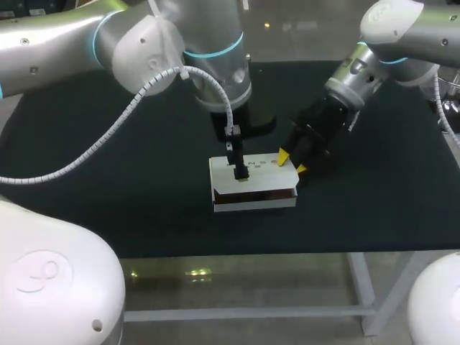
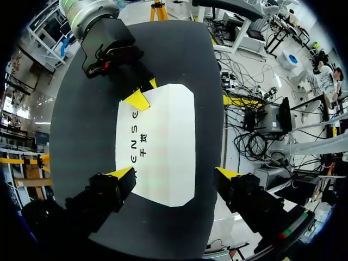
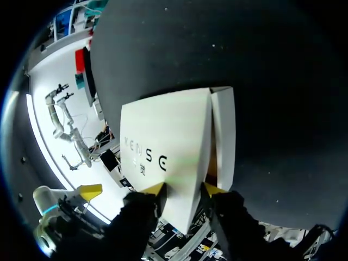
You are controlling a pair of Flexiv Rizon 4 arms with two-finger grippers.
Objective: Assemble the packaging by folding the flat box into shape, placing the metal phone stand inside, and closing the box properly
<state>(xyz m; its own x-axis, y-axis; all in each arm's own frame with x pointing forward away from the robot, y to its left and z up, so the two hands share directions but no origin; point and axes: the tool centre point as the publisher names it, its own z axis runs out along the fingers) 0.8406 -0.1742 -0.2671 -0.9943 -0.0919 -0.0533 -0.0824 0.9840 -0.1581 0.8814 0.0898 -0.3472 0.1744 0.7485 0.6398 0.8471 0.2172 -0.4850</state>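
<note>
The white box (image 1: pixel 253 184) sits mid-table, its printed lid (image 1: pixel 248 171) slightly raised, with a dark gap showing along the front. My right gripper (image 1: pixel 292 163) is at the lid's right end. In the right wrist view, the right gripper (image 3: pixel 182 189) is part open astride the lid's edge (image 3: pixel 187 209), one yellow tip on top and one beneath beside the side flap (image 3: pixel 224 136). My left gripper (image 2: pixel 174 174) hangs wide open just above the lid (image 2: pixel 163 141), touching nothing that I can see. In the head view, the left gripper (image 1: pixel 236 167) is over the lid's middle. The phone stand is hidden.
A dark mat (image 1: pixel 108 144) covers the table on all sides of the box. The table's front edge (image 1: pixel 237 253) runs close below the box. My left arm's white cable (image 1: pixel 108 144) loops over the mat's left half.
</note>
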